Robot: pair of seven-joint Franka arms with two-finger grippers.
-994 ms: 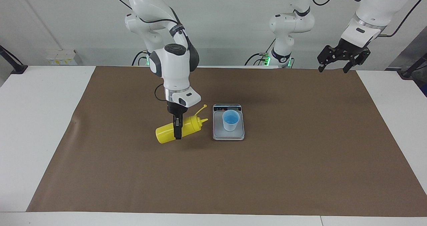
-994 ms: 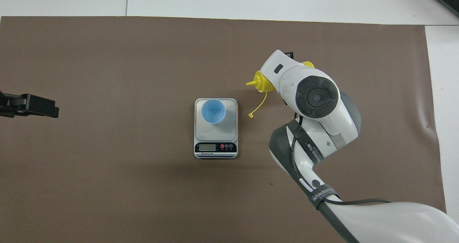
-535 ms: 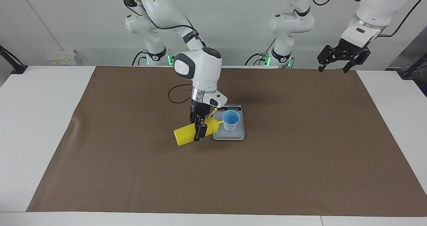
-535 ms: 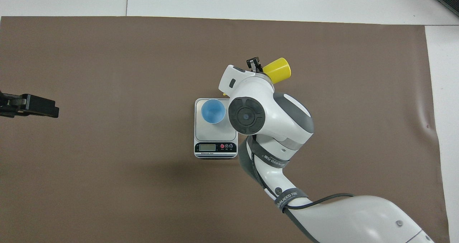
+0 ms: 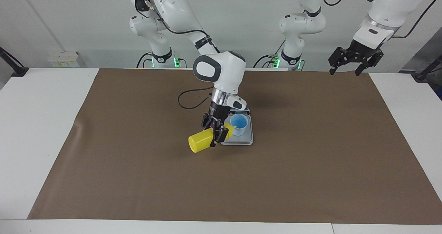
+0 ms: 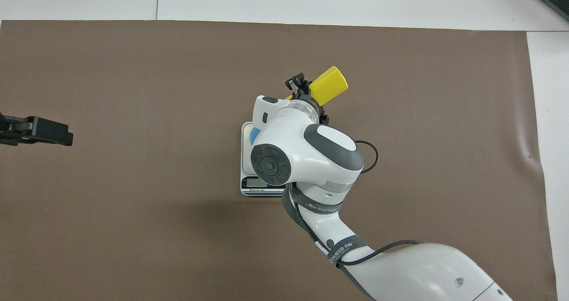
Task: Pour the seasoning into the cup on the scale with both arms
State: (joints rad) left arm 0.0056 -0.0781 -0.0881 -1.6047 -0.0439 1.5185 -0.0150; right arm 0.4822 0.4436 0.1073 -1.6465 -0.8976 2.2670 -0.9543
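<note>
While the right gripper point(image 5: 215, 134) clamps its black fingers around the middle of the seasoning bottle point(image 5: 200, 143), we see that yellow cylinder tipped over, flat base pointing away from the robots and nozzle end aimed at the cup point(image 5: 239, 124). The fingers sit tight on the plastic body, one on each side, so the grip is firm and narrow. From overhead the bottle point(image 6: 328, 85) pokes out past the white wrist, and the gripper point(image 6: 303, 94) shows as a dark cluster just beside it. We cannot see the nozzle tip itself; the gripper hides it, so we cannot tell whether it touches the cup's rim.

The cup, a small light blue tapered tumbler of smooth plastic, stands upright on the scale point(image 5: 248, 137), a flat silver-grey rectangle with rounded corners. In the overhead view only a sliver of the cup point(image 6: 253, 135) peeks out from under the arm, along with the scale point(image 6: 245, 158) and its dark display strip at the edge nearest the robots. What the cup contains we cannot make out.

Over at the left arm's end of the table, the left gripper point(image 5: 346, 69) waits in the air with its fingers spread wide, holding nothing; it enters the overhead view point(image 6: 40, 131) as a black block. Everything rests on a matte brown mat point(image 5: 310, 165) covering the white table point(image 5: 41, 123).
</note>
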